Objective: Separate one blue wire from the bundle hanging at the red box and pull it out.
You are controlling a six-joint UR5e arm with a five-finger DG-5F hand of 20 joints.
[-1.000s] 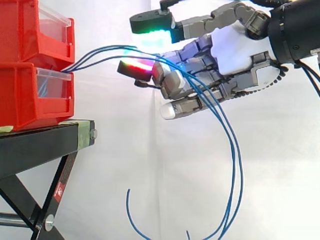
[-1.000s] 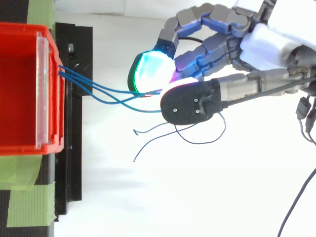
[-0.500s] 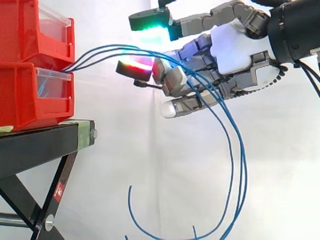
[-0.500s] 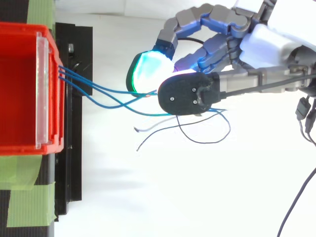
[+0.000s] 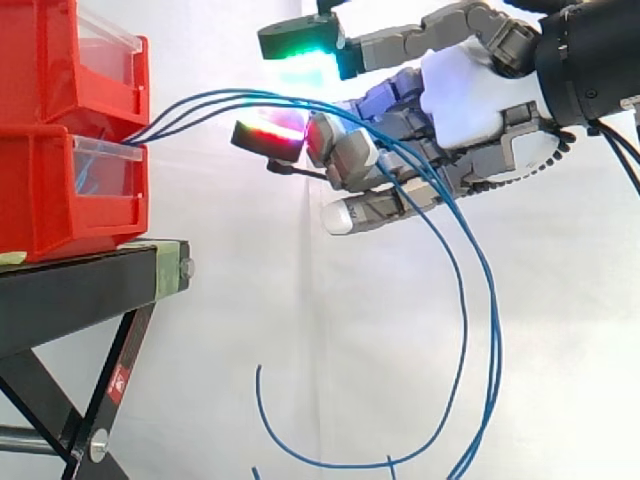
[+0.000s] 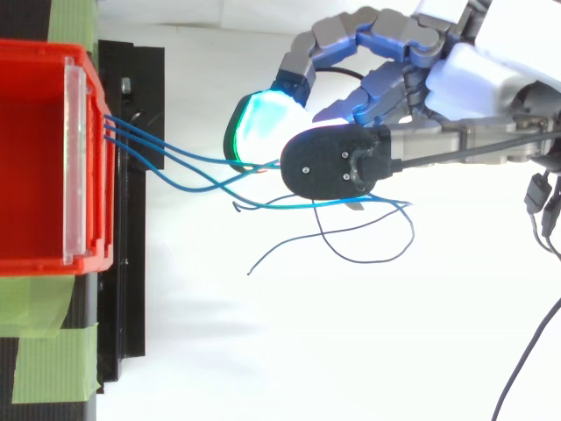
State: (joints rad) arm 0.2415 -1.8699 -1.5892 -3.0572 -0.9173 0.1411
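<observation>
Between the two stacked bins, at the 9 o'clock edge of the side view, the blue wires (image 5: 190, 105) come out of the gap where the upper red bin (image 5: 50, 60) sits on the lower red bin (image 5: 50, 200). They climb toward 2 o'clock, arch over and run on toward 3 o'clock across the hand (image 5: 460, 95), close together against the side of it that faces this camera. From there they fall in long loops toward 6 o'clock, well apart from the stand, and one loose end curls back up at about 7 o'clock of the hand. From above, the same wires (image 6: 162, 151) leave the bin beside its clear front panel (image 6: 74, 167) as separate strands. They cross one another on the way toward 3 o'clock and pass beneath the hand (image 6: 478, 74), and slack loops trail out on its 6 o'clock side. Whether the hand has closed on any strand or merely carries them draped over it cannot be told. The hand hangs level with the upper bin and apart from it, its wrist leading off toward 3 o'clock. Both bins rest on the black stand (image 5: 70, 290), which bears strips of green tape (image 6: 39, 368), and the white curtain (image 5: 250, 300) hangs behind.
</observation>
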